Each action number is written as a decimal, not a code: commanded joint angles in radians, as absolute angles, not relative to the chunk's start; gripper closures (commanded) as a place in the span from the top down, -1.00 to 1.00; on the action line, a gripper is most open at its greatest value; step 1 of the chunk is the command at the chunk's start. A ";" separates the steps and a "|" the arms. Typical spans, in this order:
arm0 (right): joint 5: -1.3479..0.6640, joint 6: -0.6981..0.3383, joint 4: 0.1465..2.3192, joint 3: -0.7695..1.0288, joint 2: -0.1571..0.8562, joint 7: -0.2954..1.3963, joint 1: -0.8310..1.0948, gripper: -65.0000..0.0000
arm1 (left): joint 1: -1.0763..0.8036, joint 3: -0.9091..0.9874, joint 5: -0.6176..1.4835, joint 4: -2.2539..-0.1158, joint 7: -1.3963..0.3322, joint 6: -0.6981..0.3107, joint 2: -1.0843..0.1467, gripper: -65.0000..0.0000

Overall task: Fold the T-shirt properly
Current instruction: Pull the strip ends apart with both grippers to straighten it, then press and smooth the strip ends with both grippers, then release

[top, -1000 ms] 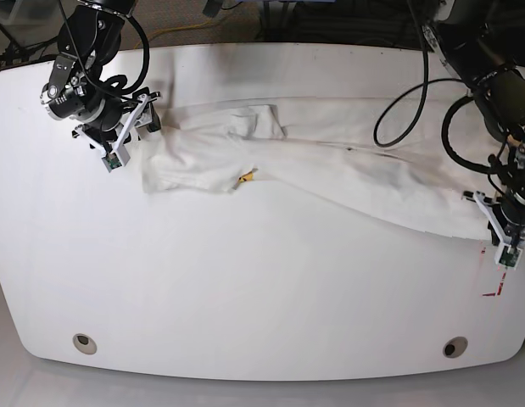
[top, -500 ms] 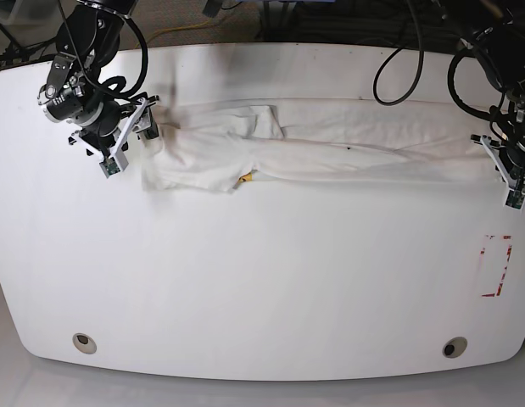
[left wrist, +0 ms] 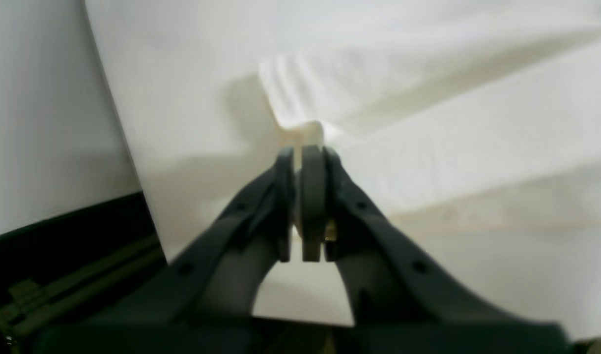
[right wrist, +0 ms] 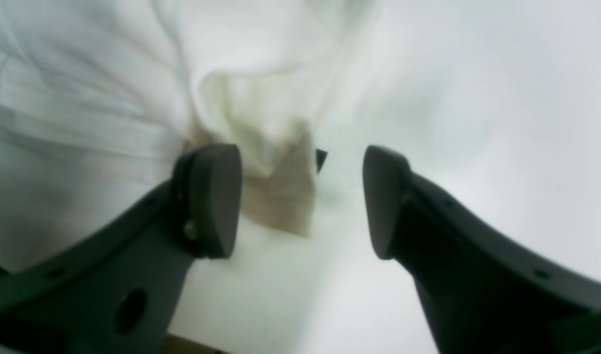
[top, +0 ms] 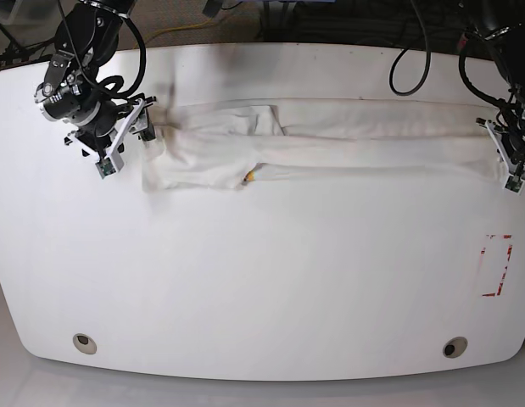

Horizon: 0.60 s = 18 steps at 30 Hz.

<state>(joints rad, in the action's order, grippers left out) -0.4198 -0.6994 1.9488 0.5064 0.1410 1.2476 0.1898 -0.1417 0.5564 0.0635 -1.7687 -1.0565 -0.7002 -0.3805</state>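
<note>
One T-shirt (top: pixel 330 136) lies stretched along the far edge of the desk (top: pixel 262 288), long axis left-to-right. Left gripper (left wrist: pixel 302 162) pinches its end cloth, jaws pressed together. Right gripper (right wrist: pixel 302 196) stands spread at its bunched opposite end.

**White shirt on a white table**

The T-shirt (top: pixel 330 136) is plain white across all the cloth that shows, with one small yellow-orange fleck of print peeking out at its lower edge, at about 7 o'clock from the middle of the cloth. The table (top: pixel 262 280) is white too. At its 3 o'clock edge sits a red rectangle outline (top: pixel 496 264). Both grippers are black, with white brackets. Black cables (top: pixel 406 68) loop at 1 o'clock.
</note>
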 commanded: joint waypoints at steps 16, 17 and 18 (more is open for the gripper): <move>-0.756 -0.698 1.977 0.479 0.148 1.253 0.179 0.18 | -0.099 0.639 0.219 -1.762 -1.049 -0.698 -0.412 -0.24; -0.754 -0.698 1.975 0.476 0.137 1.253 0.173 0.18 | -0.101 0.651 0.251 -1.759 -1.049 -0.698 -0.412 -0.24; -0.753 -0.698 1.975 0.473 0.131 1.253 0.163 0.18 | -0.097 0.654 0.268 -1.756 -1.049 -0.698 -0.412 -0.24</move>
